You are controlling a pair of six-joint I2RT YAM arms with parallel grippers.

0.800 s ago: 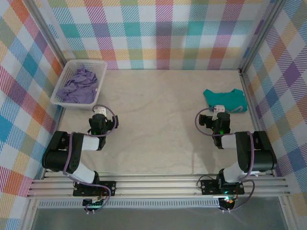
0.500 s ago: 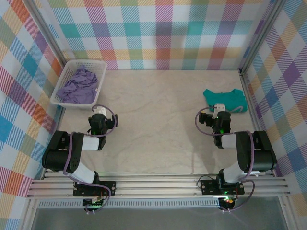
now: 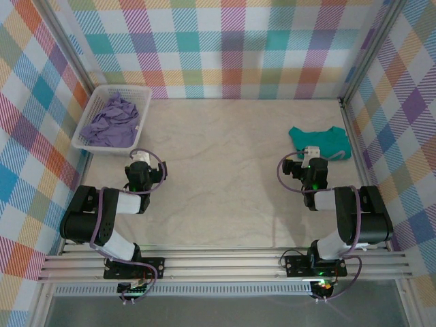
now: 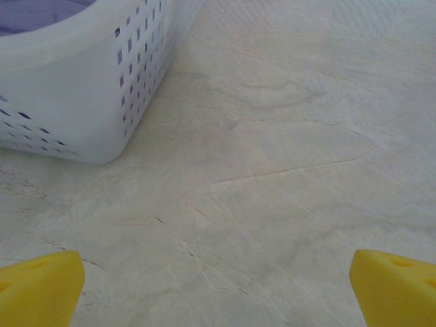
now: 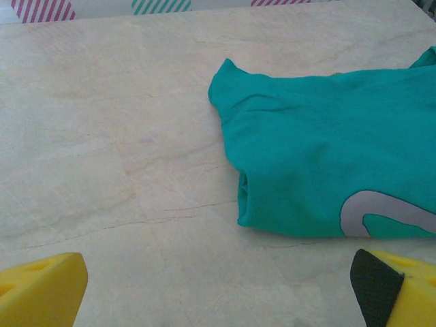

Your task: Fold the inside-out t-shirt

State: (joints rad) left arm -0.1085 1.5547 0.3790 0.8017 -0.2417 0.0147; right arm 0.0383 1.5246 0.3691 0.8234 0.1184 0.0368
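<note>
the lavender t-shirt [image 3: 109, 122] was bunched up in a crumpled heap inside a white perforated basket [image 3: 126, 88] at the far left corner of the table [image 3: 225, 177], pushed right up against the plaid left wall. nothing was touching it. from the left wrist camera you could just catch a sliver of purple [image 4: 27, 10] over the basket's rim, with the basket's holey wall [image 4: 82, 88] sitting to the far left of the fingers.

the left gripper [image 3: 141, 156] sat just near of the basket, pointing away toward the far side, jaws spread wide and nothing between them. its yellow fingertips [image 4: 41, 286] showed at the bottom corners of its own view, with only bare marbled tabletop in the gap.

over on the right side, well apart from the shirt, a smaller teal-green garment [image 3: 320, 142] lay folded flat on the table by the right wall. it had a pale grey print [image 5: 381, 214] near its near edge. the right gripper [image 3: 312, 154] sat just near of it, also spread wide and holding nothing, its yellow fingertips [image 5: 41, 286] clear of the cloth.
</note>
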